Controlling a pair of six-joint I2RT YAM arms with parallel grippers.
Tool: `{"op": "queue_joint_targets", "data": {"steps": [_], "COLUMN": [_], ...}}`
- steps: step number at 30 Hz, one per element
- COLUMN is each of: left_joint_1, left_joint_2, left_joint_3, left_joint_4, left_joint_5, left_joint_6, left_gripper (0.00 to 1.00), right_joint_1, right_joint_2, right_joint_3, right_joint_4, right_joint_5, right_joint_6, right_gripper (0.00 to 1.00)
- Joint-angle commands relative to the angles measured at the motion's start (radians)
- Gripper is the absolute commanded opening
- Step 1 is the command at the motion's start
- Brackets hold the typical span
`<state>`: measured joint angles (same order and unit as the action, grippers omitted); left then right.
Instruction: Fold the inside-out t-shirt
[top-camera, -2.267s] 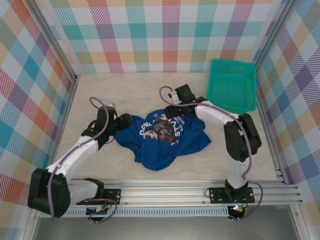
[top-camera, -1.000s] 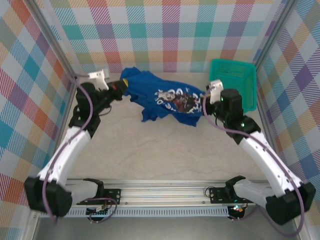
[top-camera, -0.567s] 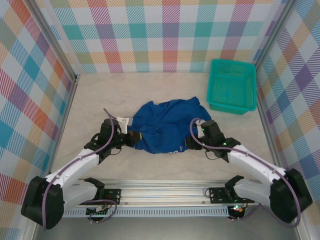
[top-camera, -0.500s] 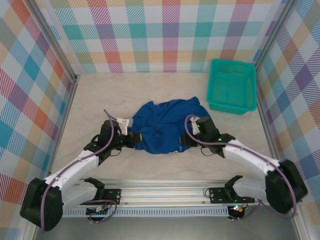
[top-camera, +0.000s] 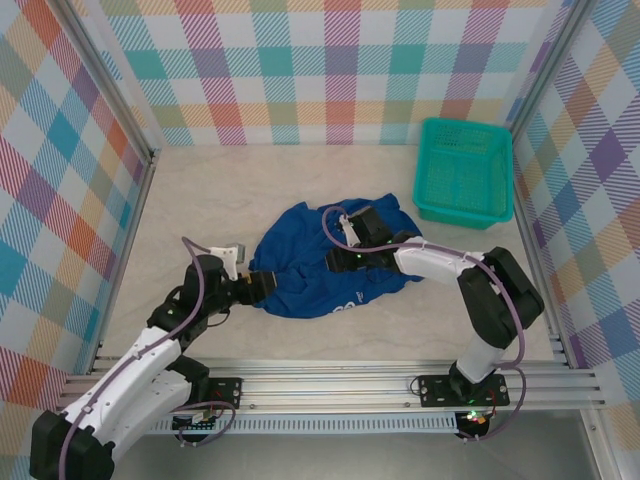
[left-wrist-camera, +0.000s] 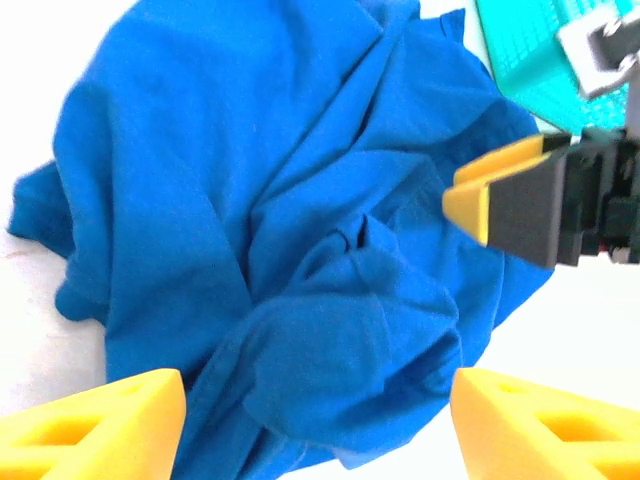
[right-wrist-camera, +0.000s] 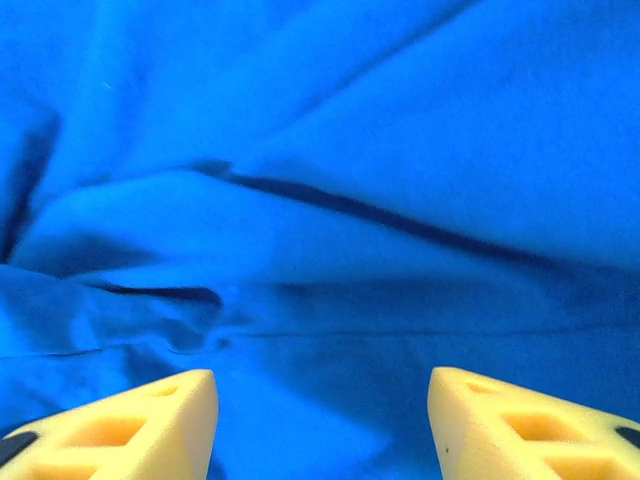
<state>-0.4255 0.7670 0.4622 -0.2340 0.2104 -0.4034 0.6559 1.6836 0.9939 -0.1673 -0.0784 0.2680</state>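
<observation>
Hovering with left tool (left-wrist-camera: 318, 405) and right tool (right-wrist-camera: 322, 400) over crumpled shirt (top-camera: 320, 265) on table (top-camera: 200, 200), both released, gripping nothing; well apart from basket (top-camera: 421, 165) in far-right corner.

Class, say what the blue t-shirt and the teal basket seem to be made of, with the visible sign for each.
T-shirt: soft matte fabric, probably cotton knit; it lies in limp folds and creases.
Basket: rigid plastic, apparently; fine moulded mesh walls, straight even rim.

The pale marbled table (top-camera: 250, 190) carries a crumpled royal-blue t-shirt (top-camera: 305, 240) near its centre. A teal mesh basket (top-camera: 463, 170) stands at the far right corner, just beside the shirt.
</observation>
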Motion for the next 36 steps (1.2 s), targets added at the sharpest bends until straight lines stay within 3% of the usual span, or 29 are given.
{"op": "queue_joint_targets", "data": {"steps": [1,5,9,15,20,26,31,36], "left_joint_1": [-0.024,-0.088,-0.135,-0.136,-0.136,-0.136,-0.135,-0.135], "left_joint_2": [0.13,0.361,0.499,0.425,0.422,0.501,0.549,0.514], "left_joint_3": [0.097,0.242,0.301,0.264,0.283,0.312,0.303,0.236], "left_joint_4": [-0.035,-0.104,-0.196,-0.317,-0.276,-0.194,-0.182,-0.149], "left_joint_5": [-0.062,-0.078,-0.034,-0.057,-0.037,0.0,0.051,0.061], "left_joint_6": [0.01,0.026,0.052,0.062,0.074,0.061,0.046,0.015], "left_gripper": [0.72,0.72,0.67,0.62,0.67,0.66,0.49,0.3], "right_joint_1": [0.007,0.016,0.029,0.045,0.066,0.138,0.16,0.18], "right_joint_2": [0.008,0.022,-0.038,-0.23,-0.33,-0.221,-0.092,0.014], "right_joint_3": [0.015,-0.004,-0.111,-0.259,-0.272,-0.176,-0.122,-0.085], "right_joint_4": [-0.054,-0.127,-0.156,-0.158,0.031,0.139,0.238,0.249], "right_joint_5": [0.014,0.018,0.0,0.009,-0.065,-0.131,-0.169,-0.186], "right_joint_6": [-0.021,-0.008,0.045,0.043,-0.005,0.061,0.136,0.134], "right_gripper": [0.58,0.55,0.48,0.35,0.47,0.58,0.64,0.58]}}
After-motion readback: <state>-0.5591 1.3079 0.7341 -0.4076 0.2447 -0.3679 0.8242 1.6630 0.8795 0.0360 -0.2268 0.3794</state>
